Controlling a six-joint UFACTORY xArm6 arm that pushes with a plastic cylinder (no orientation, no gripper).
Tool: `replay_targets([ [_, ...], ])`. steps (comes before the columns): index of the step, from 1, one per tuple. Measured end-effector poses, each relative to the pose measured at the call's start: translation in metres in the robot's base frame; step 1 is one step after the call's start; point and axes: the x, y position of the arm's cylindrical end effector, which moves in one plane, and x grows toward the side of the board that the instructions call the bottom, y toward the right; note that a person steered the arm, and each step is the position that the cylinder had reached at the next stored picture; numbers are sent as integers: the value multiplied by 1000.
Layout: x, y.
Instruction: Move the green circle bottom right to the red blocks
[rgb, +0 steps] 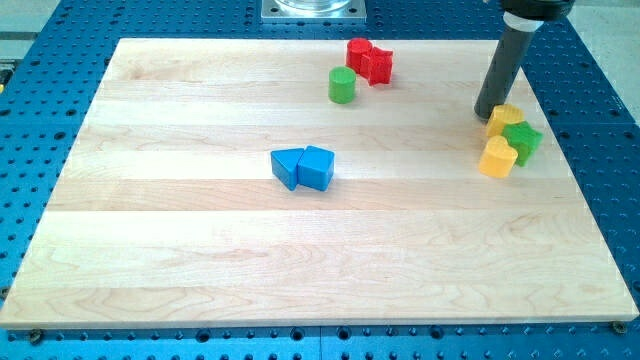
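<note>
On my pale wooden board, laid over a blue perforated table, the green cylinder block stands just left of two touching red blocks, while my tip, holding nothing, rests far right beside a yellow block.

red blocks: 2 | blue blocks: 2 | yellow blocks: 2 | green circle: 1 | green star-shaped block: 1

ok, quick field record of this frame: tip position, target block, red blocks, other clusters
tip: my tip at the view's right, just up-left of the yellow block
target: green cylinder block, down-left of the red blocks, close beside them
right cluster: two yellow blocks, second one, with a green star-like block
centre: two blue blocks, touching
</note>
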Motion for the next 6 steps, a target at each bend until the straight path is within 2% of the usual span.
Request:
replay_targets([
  [2,0,1],
  [3,8,-37],
  [4,29,-103],
  [6,18,-215],
])
